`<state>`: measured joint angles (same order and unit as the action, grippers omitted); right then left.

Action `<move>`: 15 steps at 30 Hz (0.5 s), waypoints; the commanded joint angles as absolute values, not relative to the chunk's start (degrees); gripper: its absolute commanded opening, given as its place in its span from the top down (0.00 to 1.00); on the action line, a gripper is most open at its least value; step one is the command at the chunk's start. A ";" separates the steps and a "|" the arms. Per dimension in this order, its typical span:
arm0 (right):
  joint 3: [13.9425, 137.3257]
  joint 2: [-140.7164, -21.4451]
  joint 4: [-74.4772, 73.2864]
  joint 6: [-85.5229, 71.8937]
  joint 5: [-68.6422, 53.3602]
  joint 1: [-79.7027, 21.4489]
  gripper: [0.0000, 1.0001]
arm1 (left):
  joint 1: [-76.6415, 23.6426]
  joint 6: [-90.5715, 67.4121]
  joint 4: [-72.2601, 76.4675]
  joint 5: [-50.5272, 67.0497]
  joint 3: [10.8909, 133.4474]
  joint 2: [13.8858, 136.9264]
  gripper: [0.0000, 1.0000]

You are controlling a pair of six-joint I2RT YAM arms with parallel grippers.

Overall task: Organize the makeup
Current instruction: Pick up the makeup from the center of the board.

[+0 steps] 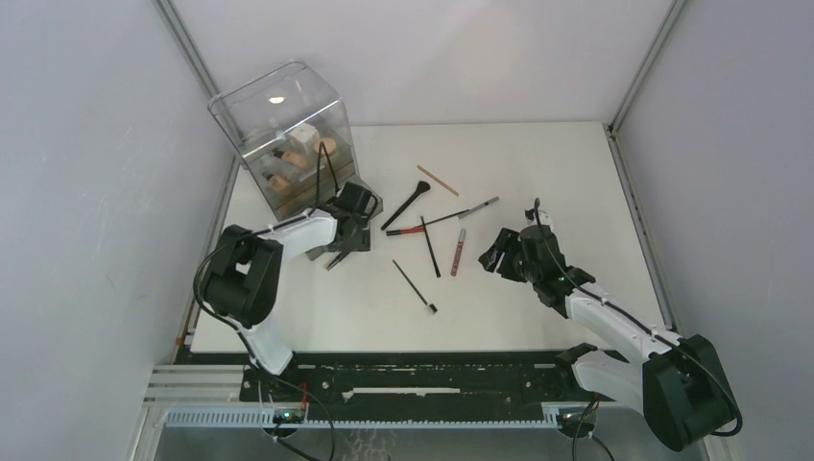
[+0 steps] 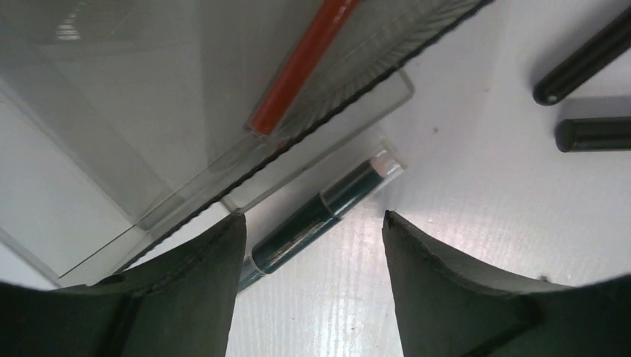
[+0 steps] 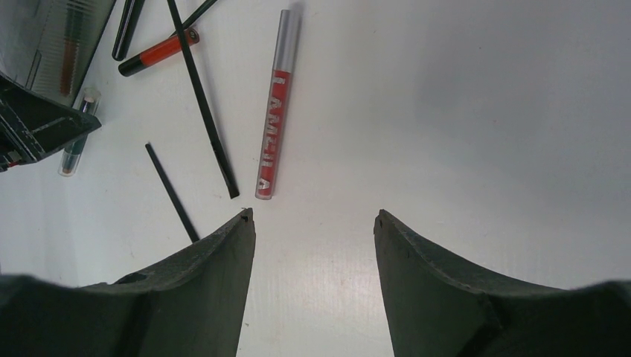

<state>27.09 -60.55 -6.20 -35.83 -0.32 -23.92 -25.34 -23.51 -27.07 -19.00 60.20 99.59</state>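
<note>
Left gripper (image 2: 314,217) gapes wide, empty; the dark liner pencil (image 2: 327,212) lies just ahead, slanted alongside the clear drawer (image 2: 223,111), its clear-capped tip pointing away. Right gripper (image 3: 314,213) wide, empty.

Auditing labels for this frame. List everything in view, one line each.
clear box: 1, transparent, far-left of table
white cube: 1, white, inside the box
tan and beige items: count unclear, inside the box
red tube: 1, orange-red, inside the box, low down
dark pencil: 1, dark green, on table beside the box
lip gloss: 1, red, silver cap, mid-table
red lip pencil: 1, red, mid-table
broad brush: 1, black, mid-table
thin brushes: 3, black, mid-table
stick: 1, tan, behind the brushes
table: 1, white
left pincer: open, over the dark pencil
right pincer: open, empty, near the lip gloss
</note>
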 commanded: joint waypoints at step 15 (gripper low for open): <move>27.69 -59.11 -4.91 -34.58 -1.05 -22.68 0.33 | -33.06 -19.45 -28.26 -9.60 61.74 99.36 1.00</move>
